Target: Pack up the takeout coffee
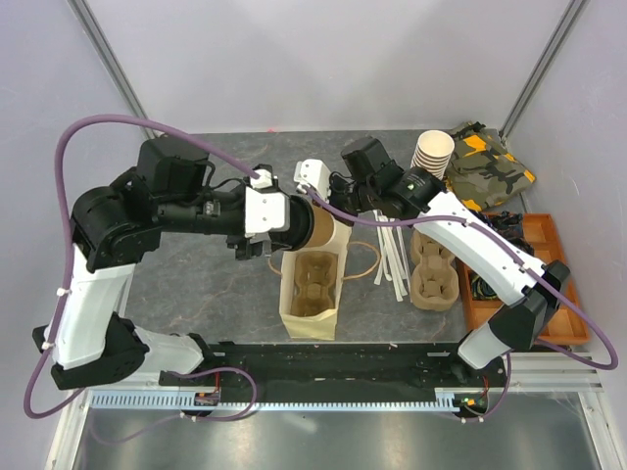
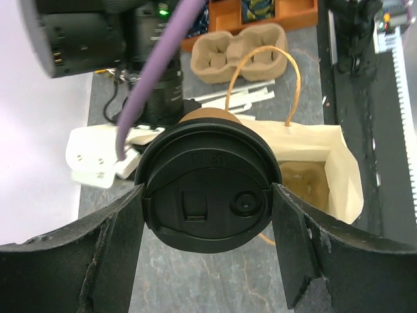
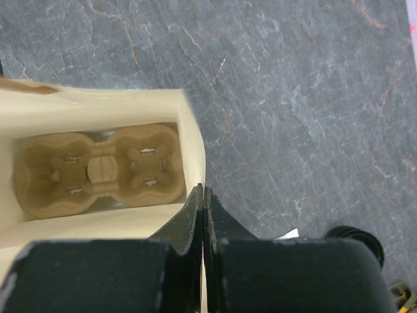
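The coffee (image 2: pixel 207 195) is gripped by the left end effector (image 2: pixel 208 228) and held just by the open mouth of the bag (image 3: pixel 98 107). A carrier (image 3: pixel 98 171) is seen lying inside the bag — the bag's wall is pinched by the closed right end effector (image 3: pixel 203 208).

The grey, marbled counter (image 1: pixel 196 284) carries an open paper bag (image 1: pixel 286 299) at its centre. At 3 o'clock from the bag lie white straws (image 1: pixel 396 262), then a pulp cup carrier (image 1: pixel 434 274) and an orange tray (image 1: pixel 545 235). At 1 o'clock stand stacked paper cups (image 1: pixel 432 152), beside a camouflage pouch (image 1: pixel 490 166).
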{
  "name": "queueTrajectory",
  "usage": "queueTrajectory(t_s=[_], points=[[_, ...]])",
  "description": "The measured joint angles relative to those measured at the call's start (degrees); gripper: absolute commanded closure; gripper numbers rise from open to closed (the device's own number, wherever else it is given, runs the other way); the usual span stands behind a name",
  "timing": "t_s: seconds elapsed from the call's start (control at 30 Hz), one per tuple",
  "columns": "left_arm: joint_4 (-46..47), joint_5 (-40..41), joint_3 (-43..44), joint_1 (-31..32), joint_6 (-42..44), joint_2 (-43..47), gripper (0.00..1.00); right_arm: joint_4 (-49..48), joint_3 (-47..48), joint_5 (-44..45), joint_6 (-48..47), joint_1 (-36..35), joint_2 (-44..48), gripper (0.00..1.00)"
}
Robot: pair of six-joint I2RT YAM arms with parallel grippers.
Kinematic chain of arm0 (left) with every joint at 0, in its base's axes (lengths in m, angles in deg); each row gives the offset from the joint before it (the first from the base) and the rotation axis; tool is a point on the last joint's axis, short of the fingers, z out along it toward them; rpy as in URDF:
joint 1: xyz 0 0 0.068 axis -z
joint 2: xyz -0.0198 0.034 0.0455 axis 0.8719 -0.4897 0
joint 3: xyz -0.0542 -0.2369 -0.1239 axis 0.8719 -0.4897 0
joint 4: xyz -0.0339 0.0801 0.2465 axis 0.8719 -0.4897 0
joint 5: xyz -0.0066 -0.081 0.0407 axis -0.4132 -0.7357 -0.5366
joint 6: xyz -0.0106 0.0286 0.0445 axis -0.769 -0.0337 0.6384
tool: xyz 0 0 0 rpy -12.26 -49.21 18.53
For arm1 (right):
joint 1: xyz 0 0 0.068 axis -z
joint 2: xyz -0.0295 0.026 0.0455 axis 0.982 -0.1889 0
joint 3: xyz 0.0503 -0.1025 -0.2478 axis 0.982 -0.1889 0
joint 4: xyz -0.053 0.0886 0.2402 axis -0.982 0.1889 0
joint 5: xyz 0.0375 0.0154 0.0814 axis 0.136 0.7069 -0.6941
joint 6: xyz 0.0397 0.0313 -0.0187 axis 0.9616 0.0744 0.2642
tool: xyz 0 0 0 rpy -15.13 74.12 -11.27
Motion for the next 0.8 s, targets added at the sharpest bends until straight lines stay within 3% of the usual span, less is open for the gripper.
queueTrajectory(t_s=[0.17, 0.4, 0.8], points=[[1.2, 5.7, -4.3, 2.7, 1.5, 1.3, 0.53, 2.1, 0.3, 1.5, 1.0, 0.5, -0.5, 1.0], [4.8, 13.4, -18.8, 3.1, 3.0, 9.6, 0.53, 3.4, 0.3, 1.2, 3.4, 0.5, -1.1, 1.0], [5.0, 13.3, -19.3, 3.6, 3.0, 9.3, 0.55, 0.8, 0.3, 0.3, 5.3, 0.2, -0.7, 1.0]])
